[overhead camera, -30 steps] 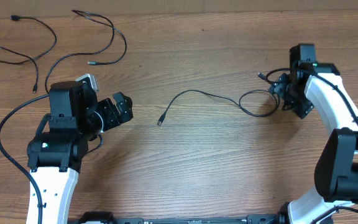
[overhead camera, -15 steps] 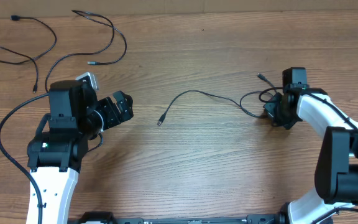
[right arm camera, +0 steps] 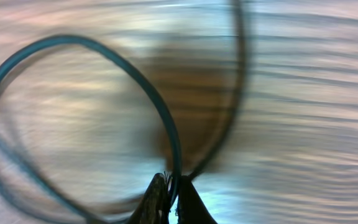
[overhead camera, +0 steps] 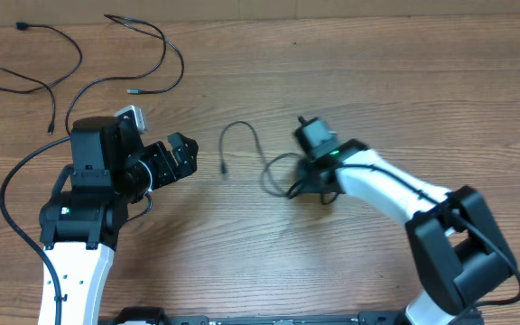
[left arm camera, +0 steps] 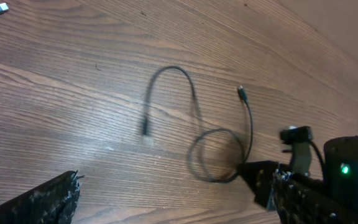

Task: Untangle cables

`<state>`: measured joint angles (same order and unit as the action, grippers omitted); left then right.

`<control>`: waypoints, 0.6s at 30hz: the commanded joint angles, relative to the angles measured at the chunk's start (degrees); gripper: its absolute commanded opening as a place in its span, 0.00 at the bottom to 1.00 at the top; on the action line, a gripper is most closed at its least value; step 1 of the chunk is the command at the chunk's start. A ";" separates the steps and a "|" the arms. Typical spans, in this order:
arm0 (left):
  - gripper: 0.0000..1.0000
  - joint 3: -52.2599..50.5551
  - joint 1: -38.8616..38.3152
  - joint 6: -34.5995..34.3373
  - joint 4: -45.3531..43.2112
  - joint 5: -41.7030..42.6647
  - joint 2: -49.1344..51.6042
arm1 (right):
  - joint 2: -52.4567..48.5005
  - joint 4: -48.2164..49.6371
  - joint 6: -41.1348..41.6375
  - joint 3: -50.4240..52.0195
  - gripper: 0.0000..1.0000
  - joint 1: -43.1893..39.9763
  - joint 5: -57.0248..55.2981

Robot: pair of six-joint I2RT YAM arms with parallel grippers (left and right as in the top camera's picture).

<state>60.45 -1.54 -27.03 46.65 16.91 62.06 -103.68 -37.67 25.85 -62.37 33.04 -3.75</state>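
Cable [left arm camera: 174, 68] in play lies near the middle of the table [overhead camera: 377, 72], thin and black. From one plug end [overhead camera: 222, 170] it arches up and over, then curls into a loose loop [left arm camera: 213, 155] just beside the tip of your right arm [overhead camera: 377, 185]. Your right jaws are pressed together on that loop, pinching the cord at their very tips. Your right wrist view shows the strand rising from between them and curving round in a ring, the wood behind it blurred. The other plug end [left arm camera: 241, 92] rests on the wood just beyond the loop.

Your left jaws are spread wide with nothing between them. They point toward the cable's arch but stand apart from it, at the end of your left arm [overhead camera: 88, 199].

Well apart, toward the table's far left corner, more black cables [overhead camera: 181, 63] lie on the wood as loose strands.
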 commanded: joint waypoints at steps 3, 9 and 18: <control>1.00 -0.07 -0.37 -0.20 0.04 0.94 0.13 | -0.37 -1.57 -3.58 -6.14 0.04 3.69 0.07; 1.00 -0.09 -0.37 -0.42 0.76 2.69 0.20 | -0.28 -12.44 -3.61 -16.00 0.27 2.40 -0.02; 1.00 -0.09 -1.44 -1.88 1.14 8.63 4.02 | 4.07 -28.04 -2.54 -35.71 1.00 -5.11 0.00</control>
<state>60.45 -1.63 -27.07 47.94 22.87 63.77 -103.33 -65.06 22.44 -94.52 31.53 -3.33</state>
